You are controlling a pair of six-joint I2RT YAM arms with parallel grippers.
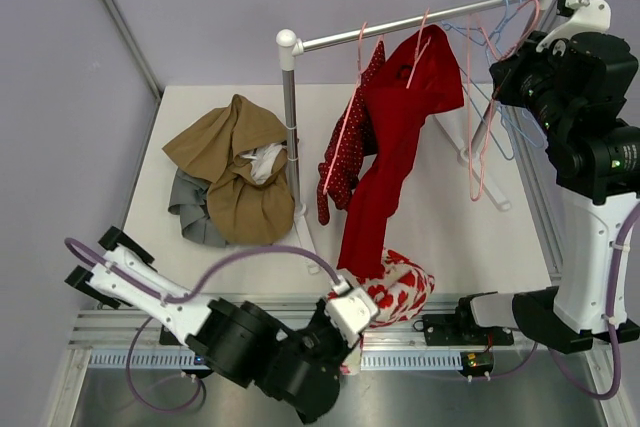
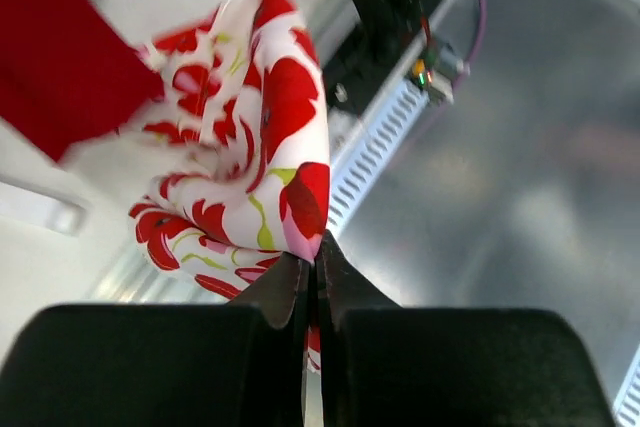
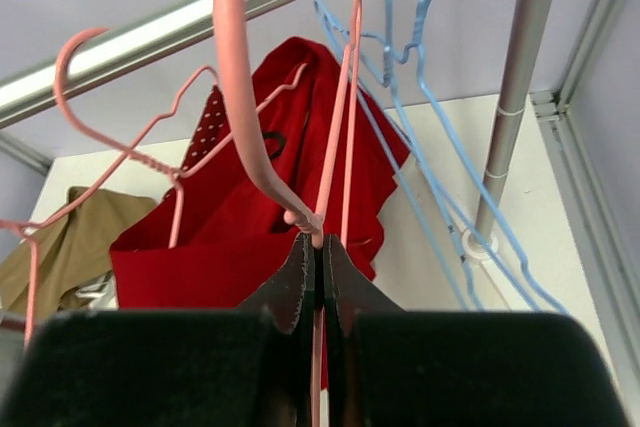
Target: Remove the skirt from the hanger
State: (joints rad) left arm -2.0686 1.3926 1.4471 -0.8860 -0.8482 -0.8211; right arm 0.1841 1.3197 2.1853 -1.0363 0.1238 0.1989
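L gripper [image 2: 318, 247] jaws clamped on white red-floral fabric skirt [image 2: 262, 127], bunched at near edge of white table [image 1: 445, 237]. R gripper [image 3: 318, 245] clamped on pink wire hanger [image 3: 230, 67], which looks bare. Rec: lay skirt flat on table, then open.

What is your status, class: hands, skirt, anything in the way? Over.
Left hand shut on floral skirt, near table edge. Right hand shut on pink hanger at rail. Red garment hangs close beside skirt.

pink hanger [image 3: 245, 137] in jaws, red garment [image 3: 220, 247] behind
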